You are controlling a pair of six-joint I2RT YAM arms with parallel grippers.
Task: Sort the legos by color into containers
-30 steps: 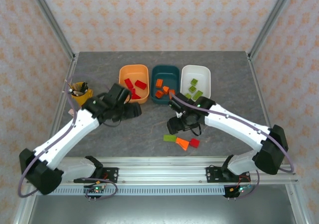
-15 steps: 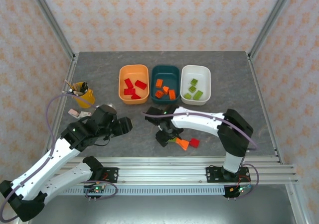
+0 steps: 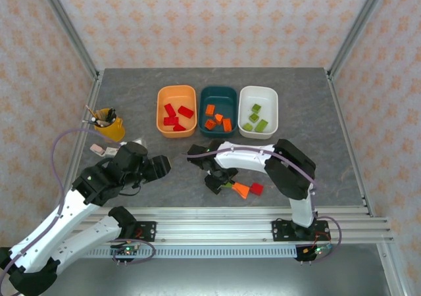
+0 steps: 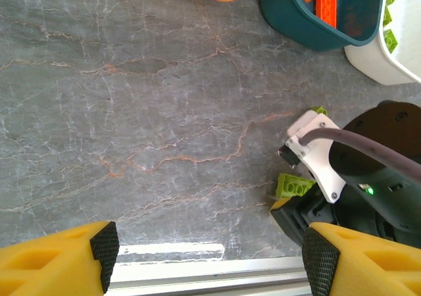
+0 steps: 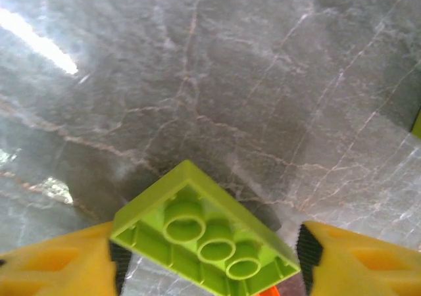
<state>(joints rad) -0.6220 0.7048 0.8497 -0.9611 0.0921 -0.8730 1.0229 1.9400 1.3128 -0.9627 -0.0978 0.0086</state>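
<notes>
Compared with half a second earlier, the left arm is drawing back toward the near-left corner of the counter point(image 3: 131, 92). Its left pincer point(image 4: 209, 246) is hanging wide, with nothing but bare grey stone between the yellow fingers. The right arm is folding its elbow further in, while the right pincer point(image 5: 207, 260) is staying low over the loose bricks near the front edge. It is closing on a yellow-green lego point(image 5: 200, 237), whose two ends are facing the finger pads. The brick is turned so that its hollow underside, with three round tubes, is facing the wrist camera.

In the overhead view an orange lego point(image 3: 241, 190) and a red lego point(image 3: 256, 188) are lying on the counter just beside that pincer, close together. The tubs are sitting unchanged in a row at the back. The light orange tub point(image 3: 176, 87) is holding red bricks, the dark teal tub point(image 3: 218, 88) orange ones, and the white tub point(image 3: 258, 88) yellow-green ones. A yellow cup of pens point(image 3: 110, 128) is standing at the left.
</notes>
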